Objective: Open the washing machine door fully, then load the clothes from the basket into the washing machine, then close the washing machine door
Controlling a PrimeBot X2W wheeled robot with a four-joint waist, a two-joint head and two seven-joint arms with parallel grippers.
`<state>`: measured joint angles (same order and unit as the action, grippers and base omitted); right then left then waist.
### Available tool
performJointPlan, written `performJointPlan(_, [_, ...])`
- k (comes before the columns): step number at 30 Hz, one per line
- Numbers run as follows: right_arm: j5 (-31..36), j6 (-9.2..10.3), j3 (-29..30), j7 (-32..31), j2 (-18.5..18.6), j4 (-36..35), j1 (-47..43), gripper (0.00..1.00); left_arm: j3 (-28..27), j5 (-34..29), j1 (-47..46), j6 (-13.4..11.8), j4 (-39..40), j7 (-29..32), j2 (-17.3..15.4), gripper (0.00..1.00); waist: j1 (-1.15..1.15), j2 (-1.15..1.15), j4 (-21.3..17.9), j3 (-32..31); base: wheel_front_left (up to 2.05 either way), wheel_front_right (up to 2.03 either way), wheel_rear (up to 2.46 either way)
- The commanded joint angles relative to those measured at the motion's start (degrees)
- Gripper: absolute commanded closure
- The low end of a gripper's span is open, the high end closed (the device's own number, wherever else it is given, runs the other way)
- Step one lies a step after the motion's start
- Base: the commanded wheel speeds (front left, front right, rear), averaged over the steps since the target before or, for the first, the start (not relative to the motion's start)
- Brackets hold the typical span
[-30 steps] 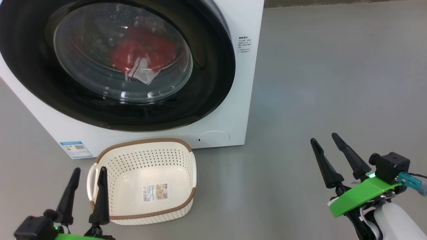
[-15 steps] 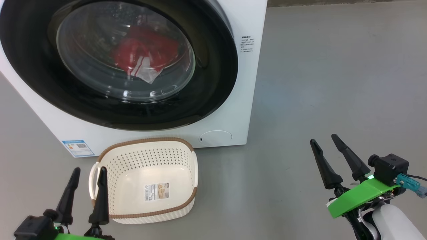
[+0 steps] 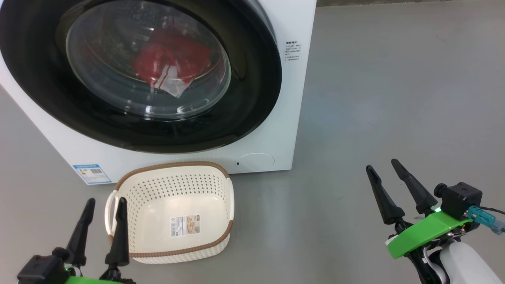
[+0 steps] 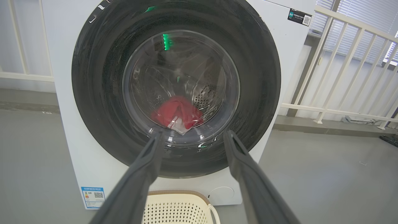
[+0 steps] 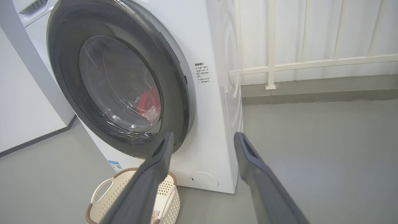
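You are sitting at the closing step, apparently done: the washing machine door (image 3: pixel 246 98) is lying shut, the clothes (image 3: pixel 169 63) resting behind its glass, the basket (image 3: pixel 173 185) standing empty on the floor just before it. Fingers of left gripper (image 3: pixel 105 201) and right gripper (image 3: pixel 382 165) are gaping wide, holding nothing — next is likely only closing them, empty, about where they are.

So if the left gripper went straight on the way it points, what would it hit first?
Probably the washing machine door, near the lower edge of its glass: the open left gripper frames that spot, and the basket sits below that line. Depth is unclear.
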<state>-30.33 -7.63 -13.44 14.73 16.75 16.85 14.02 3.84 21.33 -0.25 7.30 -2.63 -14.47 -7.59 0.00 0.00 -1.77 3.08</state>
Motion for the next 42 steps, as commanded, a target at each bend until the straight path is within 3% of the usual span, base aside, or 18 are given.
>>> performJointPlan(1, [0.68,0.14,-0.94,0.27,0.43,-1.21,-0.33,0.00,-1.89,-0.32,-1.44,0.19,1.19,-0.52,-1.33,0.00,0.00,0.00,0.01,0.02,0.00,0.00,0.00])
performJointPlan(9, [0.99,0.14,-1.15,0.27,0.30,-0.90,-0.38,0.00,-1.73,0.05,-1.33,0.19,0.78,-0.52,-1.27,0.00,0.00,0.00,-0.04,-0.43,0.00,0.00,0.00])
performJointPlan(10, [0.25,0.00,-0.19,0.00,-0.08,0.27,0.00,1.00,0.12,0.06,-0.01,0.01,-0.37,0.00,-0.01,1.00,0.00,0.00,-0.03,-0.44,0.00,0.00,0.00])
performJointPlan(17, [-1.27,0.00,-0.45,-0.48,-1.61,2.62,-1.84,1.00,0.40,1.66,0.75,-0.01,-3.04,0.45,1.45,1.00,0.01,0.00,-0.01,-0.50,0.00,0.00,0.00])
performJointPlan(21, [-3.32,0.01,0.16,-1.11,-1.95,2.39,-2.12,1.00,0.19,4.07,0.61,-0.01,-3.26,1.03,1.44,1.00,0.13,0.00,0.06,-0.72,0.00,0.00,0.00])
performJointPlan(26, [-5.89,0.01,0.92,-1.89,-2.39,2.23,-2.34,1.00,-0.08,7.06,0.29,-0.01,-3.70,1.73,1.44,1.00,0.01,0.00,0.13,-0.72,0.00,0.00,0.00])
performJointPlan(42, [-13.45,0.03,3.24,-4.29,-3.76,1.60,-3.02,1.00,-0.96,15.90,-0.64,0.03,-4.95,3.90,1.52,1.00,0.00,0.00,0.35,-0.99,0.00,0.00,0.00])
